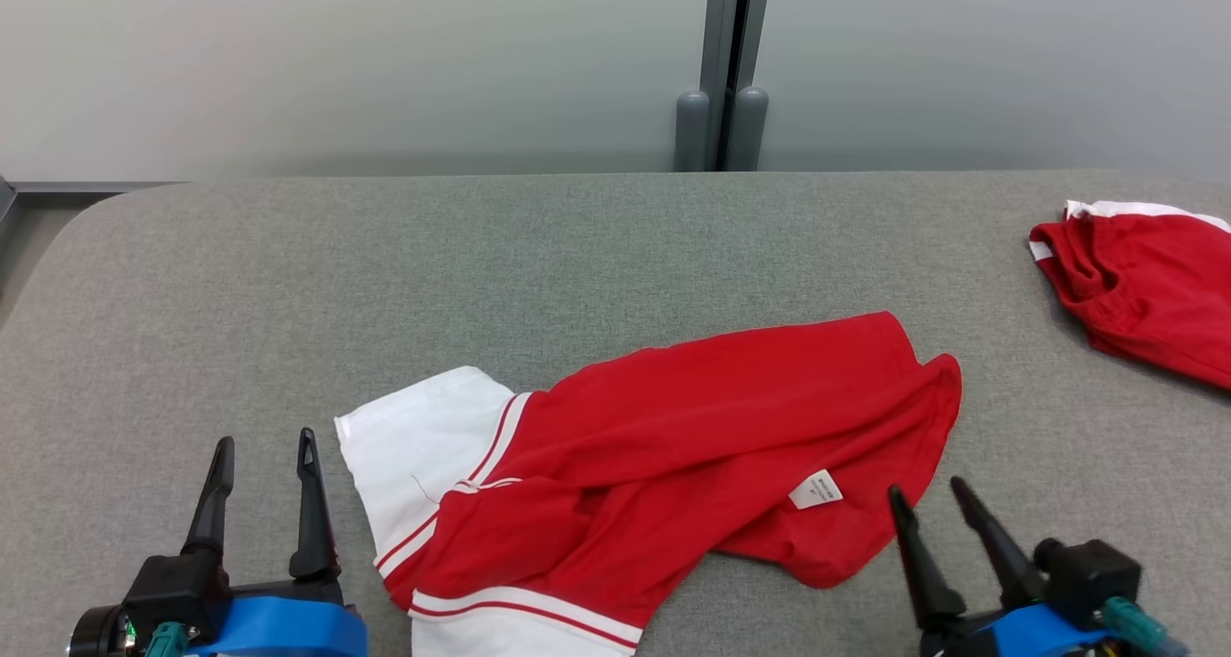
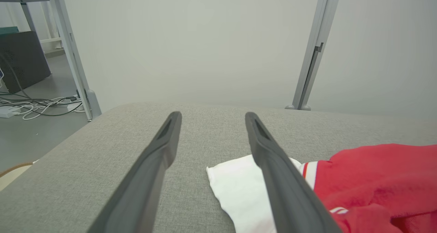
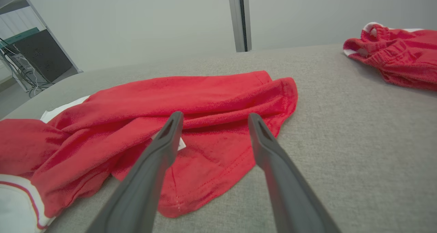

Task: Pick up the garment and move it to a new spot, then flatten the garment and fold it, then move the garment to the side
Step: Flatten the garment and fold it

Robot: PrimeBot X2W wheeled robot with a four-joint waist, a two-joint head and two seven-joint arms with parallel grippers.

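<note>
From my head camera I look down on a grey padded table [image 1: 404, 253] with a red garment [image 1: 692, 416] lying crumpled near the front edge, between my two arms. It has a white sleeve or panel with red stripes at its left end, and a small white label [image 1: 816, 490] shows on a turned-over fold at its right end. My left gripper [image 1: 266, 438] sits at the lower left with its fingers spread wide and empty, just beside the white end but not touching it. My right gripper [image 1: 925, 487] is at the lower right, also spread wide and holding nothing, with its tips pointing at the red hem near the label. I judge the arms flank the cloth so that each can take one end for spreading it flat; the folds and bunched middle suggest flattening is not yet done. A second red garment [image 1: 1144, 282] lies well apart at the far right, probably set aside.
</note>
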